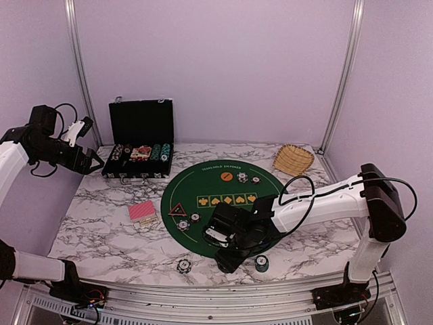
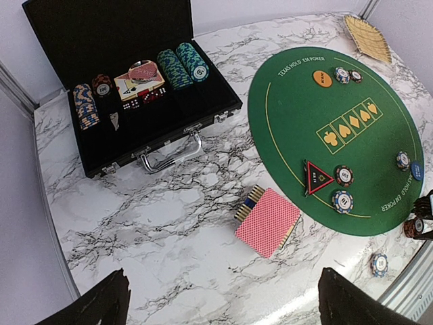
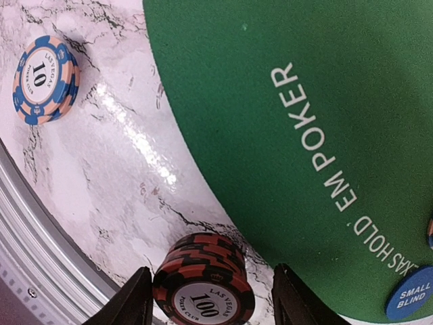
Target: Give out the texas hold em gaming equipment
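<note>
The right arm is stretched low across the white marbled counter (image 1: 101, 230) to the near edge of the round green felt mat (image 1: 203, 186). Its right claw (image 3: 211, 274) is set around a small stack of red-and-black striped poker chips (image 3: 203, 298). The stack stands on the counter just off the mat's near edge. The two fingers are apart, one on each side of the stack, and a gap is seen on both sides.

The left arm is held up high, well to the left of the mat. The left claw (image 2: 223, 277) is spread wide with nothing in it.

"TEXAS HOLD EM POKER" is printed on the mat. "LAS VEGAS POKER CLUB 100" is read on the top chip. "SMALL BLIND" is read on one round blue button (image 3: 409, 294) on the mat. "10" is read on one blue-and-peach chip (image 3: 44, 79) lying off the mat's near edge.

On the mat are seen one round orange button (image 2: 323, 78) and one red-and-black triangle marker (image 2: 316, 177). One pile of red-backed playing cards (image 2: 267, 221) lies left of the mat.
</note>
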You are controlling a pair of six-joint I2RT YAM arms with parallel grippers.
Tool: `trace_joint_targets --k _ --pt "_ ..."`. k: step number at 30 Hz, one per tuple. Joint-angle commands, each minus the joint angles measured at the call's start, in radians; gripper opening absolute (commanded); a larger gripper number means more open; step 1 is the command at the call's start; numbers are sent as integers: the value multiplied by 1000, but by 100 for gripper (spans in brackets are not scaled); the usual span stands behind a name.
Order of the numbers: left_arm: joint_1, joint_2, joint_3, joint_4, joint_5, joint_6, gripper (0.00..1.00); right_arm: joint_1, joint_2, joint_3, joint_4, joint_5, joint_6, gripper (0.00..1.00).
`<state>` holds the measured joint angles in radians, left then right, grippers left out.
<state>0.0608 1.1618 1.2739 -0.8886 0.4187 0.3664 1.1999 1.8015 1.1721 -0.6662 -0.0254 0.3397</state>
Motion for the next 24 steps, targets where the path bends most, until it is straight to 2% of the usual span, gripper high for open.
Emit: trace_joint_targets --k 1,7,15,21,24 --pt "0 -2 14 -21 11 -1 99 9 16 2 15 3 -2 58" --pt "0 0 14 -21 11 0 99 9 6 11 11 12 -3 47" --pt "0 9 18 -21 24 0 99 9 -22 36 -17 13 4 41" --pt "0 13 23 -21 30 -1 99 12 -44 47 -33 13 12 28" --pt "1 13 25 -21 29 -2 99 13 -51 59 -42 10 12 27"
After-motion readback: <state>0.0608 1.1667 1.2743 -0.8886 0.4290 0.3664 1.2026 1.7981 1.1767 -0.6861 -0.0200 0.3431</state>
